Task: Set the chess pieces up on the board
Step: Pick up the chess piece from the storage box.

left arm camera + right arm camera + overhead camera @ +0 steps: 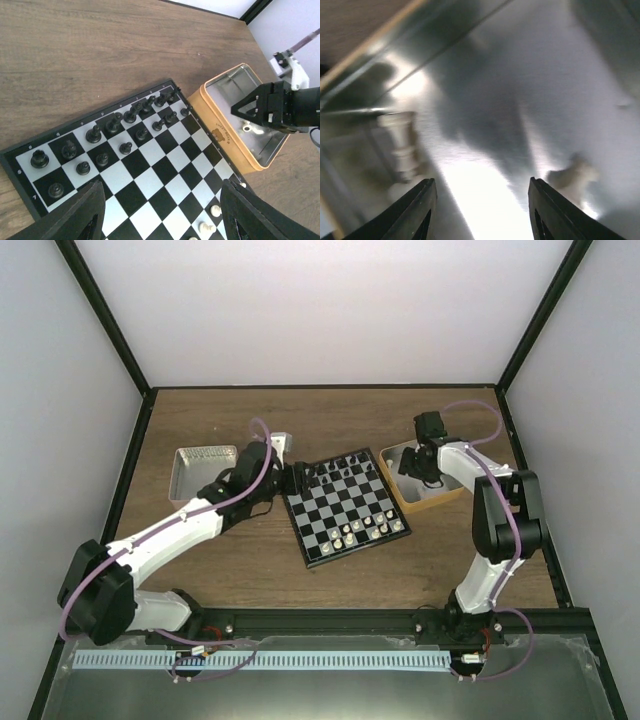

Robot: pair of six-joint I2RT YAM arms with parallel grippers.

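The chessboard [345,505] lies tilted mid-table, and shows in the left wrist view [150,165]. Black chessmen [107,125] fill its far rows. Several cream-white chess pieces [362,531] stand on its near rows, a few showing in the left wrist view [215,211]. My left gripper [296,480] is open and empty above the board's left corner, its fingers [85,215] wide apart. My right gripper [422,464] is open inside the orange-tan tray [425,502], seen also from the left wrist [256,107]. In the right wrist view a cream piece [400,145] stands left of the fingers and another [572,177] lies right.
A silver rectangular tray [203,470] sits at the back left. Black frame posts and white walls enclose the table. The tray's metal wall [365,65] stands close to the right gripper.
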